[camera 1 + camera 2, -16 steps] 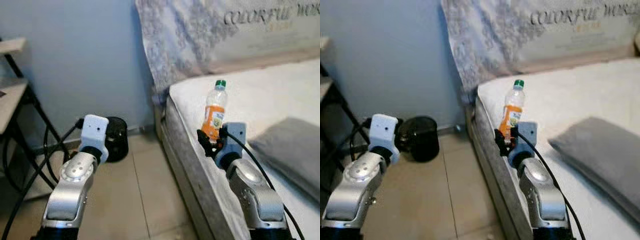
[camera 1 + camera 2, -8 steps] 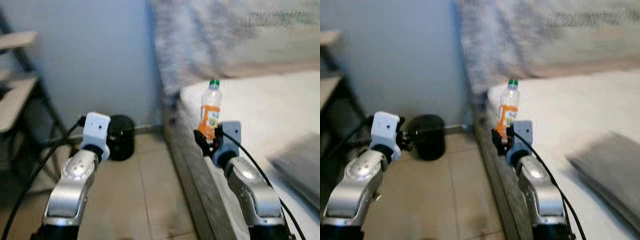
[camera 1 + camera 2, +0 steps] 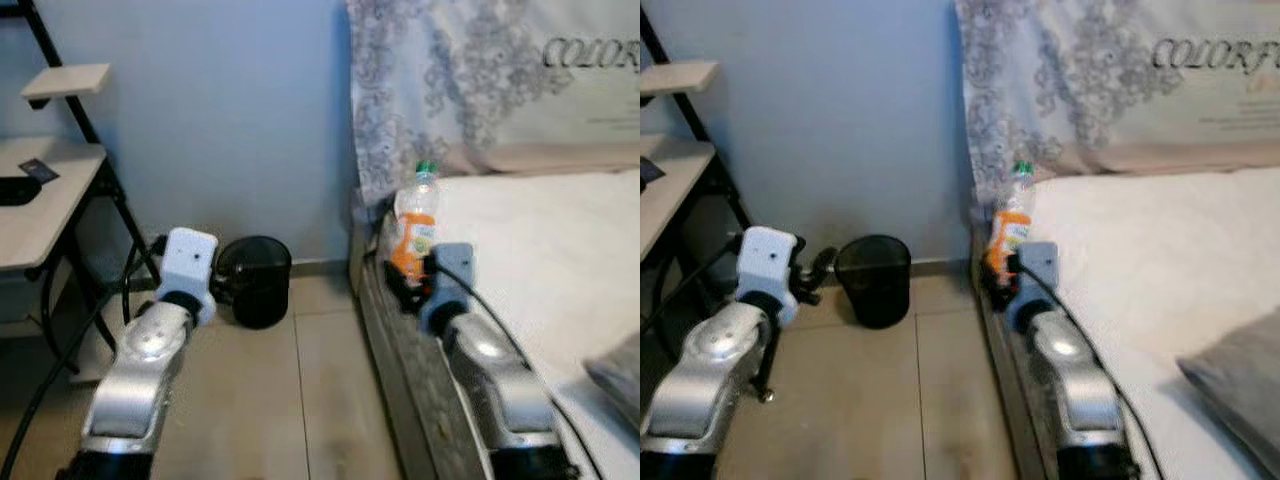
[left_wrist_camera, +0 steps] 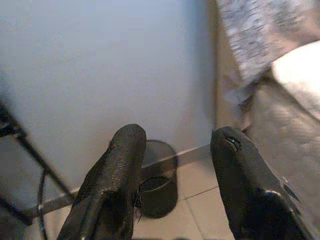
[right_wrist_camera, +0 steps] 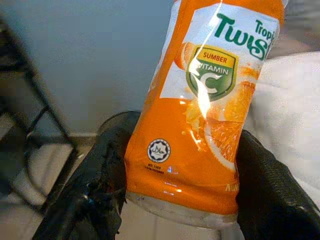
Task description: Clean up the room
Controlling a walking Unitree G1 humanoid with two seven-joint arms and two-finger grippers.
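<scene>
2 pincers: right pincer (image 5: 180, 200) clamps the orange bottle (image 5: 200, 120); left pincer (image 4: 175, 165) gapes empty, bin (image 3: 255, 280) beyond.

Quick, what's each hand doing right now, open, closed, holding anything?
Left hand: open, holding nothing, out over the floor toward the bin.
Right hand: closed on the bottle, by the bed edge.

Pale blue wall (image 3: 230, 120) across twelve o'clock. At nine o'clock, black-framed wooden desk (image 3: 40, 215), small shelf (image 3: 68, 82) above it, dark object (image 3: 15, 188) on top. From one to three o'clock, white mattress (image 3: 540, 250), backed by patterned cloth (image 3: 450, 90) lettered "COLOR". Grey pillow (image 3: 1240, 385) at four o'clock. Beige tiled floor (image 3: 270, 400) at six o'clock.
</scene>
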